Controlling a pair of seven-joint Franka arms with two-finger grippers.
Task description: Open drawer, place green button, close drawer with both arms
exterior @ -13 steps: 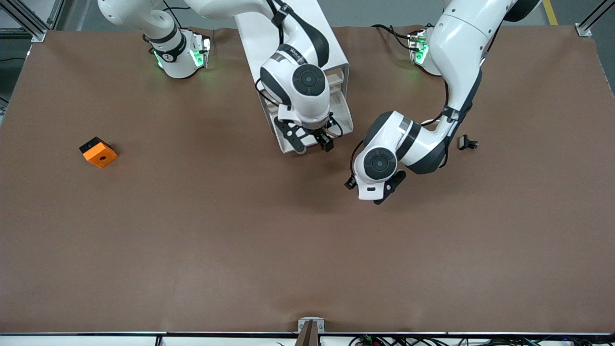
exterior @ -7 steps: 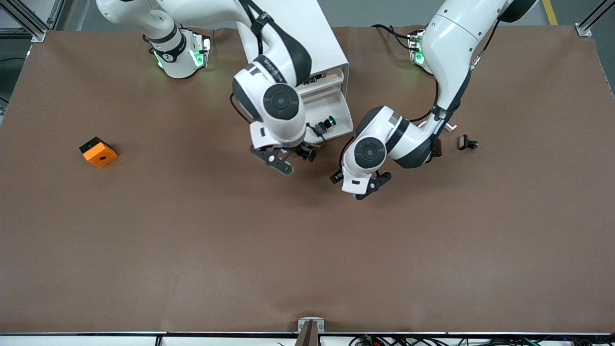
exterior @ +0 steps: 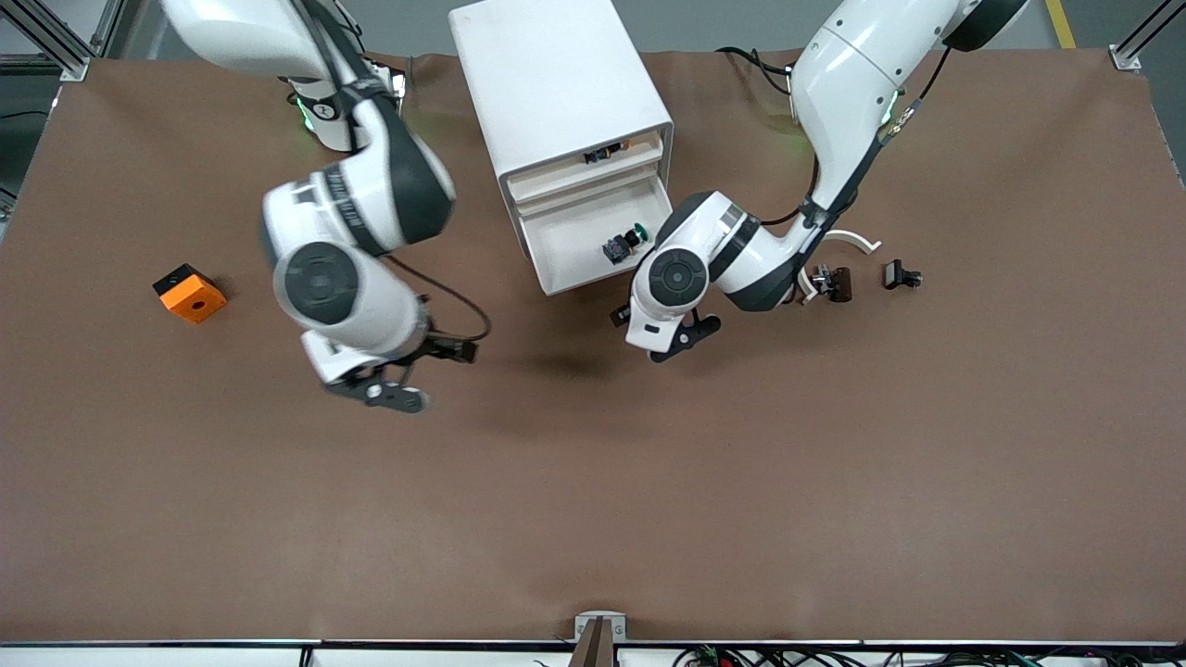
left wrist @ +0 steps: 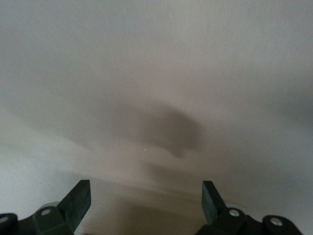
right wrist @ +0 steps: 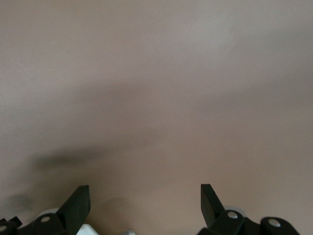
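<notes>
The drawer (exterior: 593, 243) stands pulled out of the white cabinet (exterior: 556, 83), with the button (exterior: 623, 244) lying inside it near its front edge. The left hand (exterior: 660, 335) hovers just in front of that drawer, fingers (left wrist: 78, 203) spread and holding nothing — the button sits just above it in the front view. The right hand (exterior: 394, 375) hangs over bare bench (exterior: 593, 482) toward the right arm's end, fingers (right wrist: 78, 205) spread, empty — between the orange block (exterior: 189, 293) and the cabinet. 2 small black clips (exterior: 901, 275) lie toward the left arm's end.

White boxy cabinet (exterior: 556, 83), green-capped dark-bodied button (exterior: 623, 243) in white tray drawer (exterior: 593, 243), orange square block (exterior: 190, 294), brown table mat (exterior: 649, 482).
</notes>
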